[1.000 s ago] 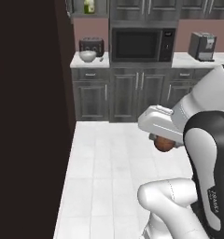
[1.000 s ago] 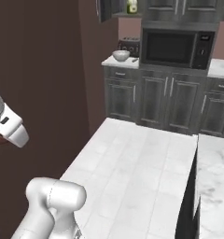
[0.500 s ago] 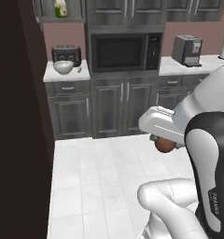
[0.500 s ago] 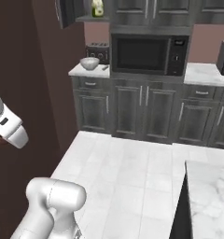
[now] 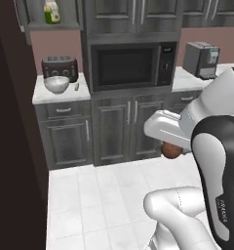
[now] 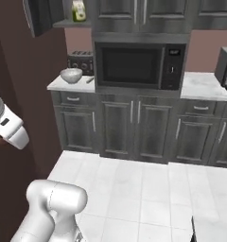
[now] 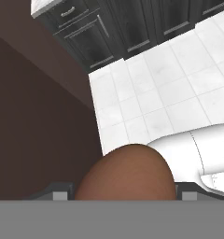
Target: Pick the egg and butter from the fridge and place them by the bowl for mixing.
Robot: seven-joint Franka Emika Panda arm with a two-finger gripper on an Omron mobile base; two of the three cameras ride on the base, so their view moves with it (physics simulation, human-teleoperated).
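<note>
Left: bench [image 5: 50, 96], pale marble top over dark cabinets. On it the bowl [image 5: 56, 84], round and grey-white, in front of a dark toaster [image 5: 59, 66]. Just beside the bowl, to its right, a small slim item (too small to name).

Centre: microwave [image 5: 132, 65], built in between the cabinets. White tiled floor [image 5: 89, 205] below, well apart from the bowl's bench.

Right: arm, folded close to the base. End effector [image 5: 171, 146] carries the egg [image 5: 171, 150], a smooth reddish-brown ball tucked under the white hand. In the hand view the egg [image 7: 125, 173] sits between the two dark finger tips, jaws set wide around it; it appears gripped, though the contact points are hidden at the picture's edge.

Step in hand: transport of the egg toward the bowl. Egg not yet placed; butter untraced here.

Next move calls for: closing the gap to the left bench, then reaching out and lowering the egg onto bare marble just beside the bowl, releasing gently, as a round egg may roll.
</note>
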